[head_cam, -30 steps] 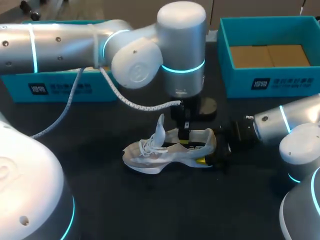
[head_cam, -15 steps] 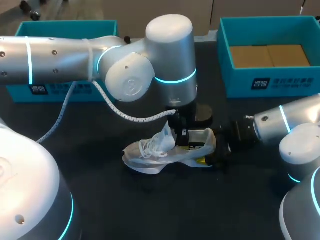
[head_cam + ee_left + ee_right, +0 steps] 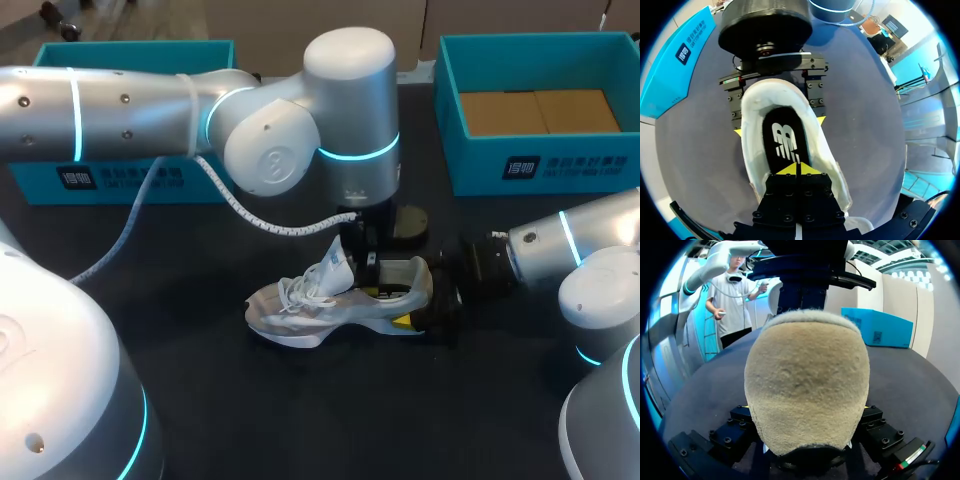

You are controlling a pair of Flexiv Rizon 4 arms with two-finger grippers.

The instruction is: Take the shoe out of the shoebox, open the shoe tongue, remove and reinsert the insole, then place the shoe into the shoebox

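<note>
Left wrist view | my left end effector [image 3: 796, 170], tips together, has dropped onto insole [image 3: 785, 142] | my right end effector [image 3: 779, 126] pinches shoe [image 3: 330, 300] | removal next

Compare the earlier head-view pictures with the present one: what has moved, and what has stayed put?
The tongue, upright a second ago, still stands up. The left arm swung left, then partly back. The right gripper stays clamped on the heel; the shoe has not shifted.
</note>
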